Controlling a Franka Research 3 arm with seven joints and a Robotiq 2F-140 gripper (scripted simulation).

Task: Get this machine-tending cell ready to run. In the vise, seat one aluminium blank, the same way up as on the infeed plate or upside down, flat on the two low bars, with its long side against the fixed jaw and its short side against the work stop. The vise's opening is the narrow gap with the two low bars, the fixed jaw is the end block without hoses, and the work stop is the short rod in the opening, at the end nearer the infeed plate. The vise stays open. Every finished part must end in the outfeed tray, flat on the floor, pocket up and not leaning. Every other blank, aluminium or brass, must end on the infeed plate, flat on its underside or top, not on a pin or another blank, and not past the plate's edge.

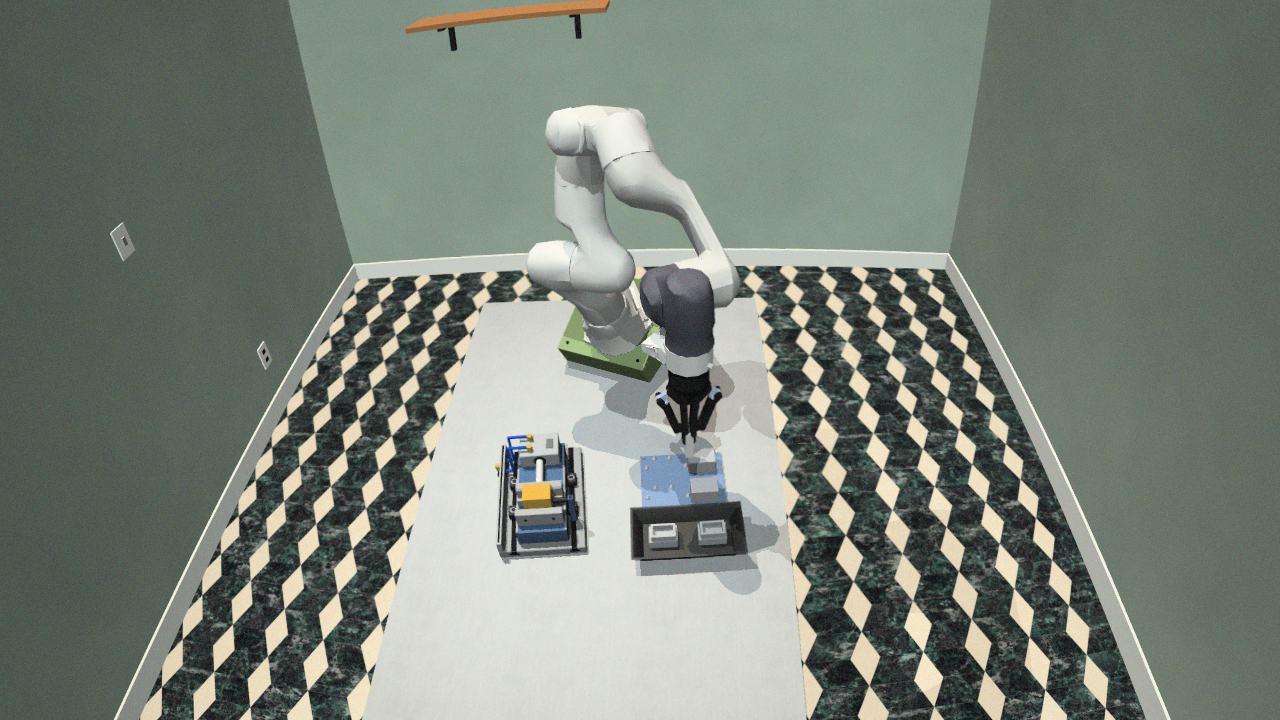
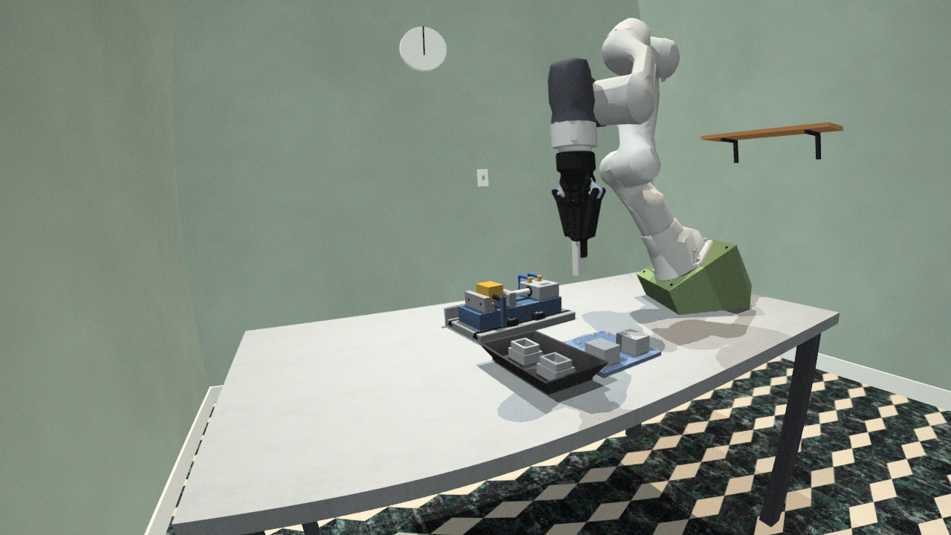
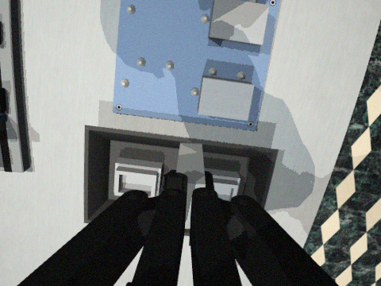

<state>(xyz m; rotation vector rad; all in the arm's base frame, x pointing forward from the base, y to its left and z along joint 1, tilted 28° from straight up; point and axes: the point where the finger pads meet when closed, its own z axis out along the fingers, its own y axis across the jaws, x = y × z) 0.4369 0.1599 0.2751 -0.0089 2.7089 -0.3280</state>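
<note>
High above the table (image 2: 372, 372), the gripper (image 2: 580, 264) has its fingers pressed together on nothing, pointing down over the blue infeed plate (image 3: 159, 43). Two grey aluminium blanks (image 3: 227, 98) lie flat on that plate, and two finished parts (image 2: 525, 349) sit pocket up in the dark outfeed tray (image 1: 640, 533) just beside it. Well apart, a brass blank (image 1: 536, 494) sits on the vise (image 1: 506, 519).

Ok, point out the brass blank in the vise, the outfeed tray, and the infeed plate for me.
brass blank (image 1: 536, 494), top view, on its yellow upper face.
outfeed tray (image 1: 687, 513), top view, on the dark floor between the two finished parts.
infeed plate (image 3: 159, 37), wrist view, on bare blue surface left of the blanks.
</note>
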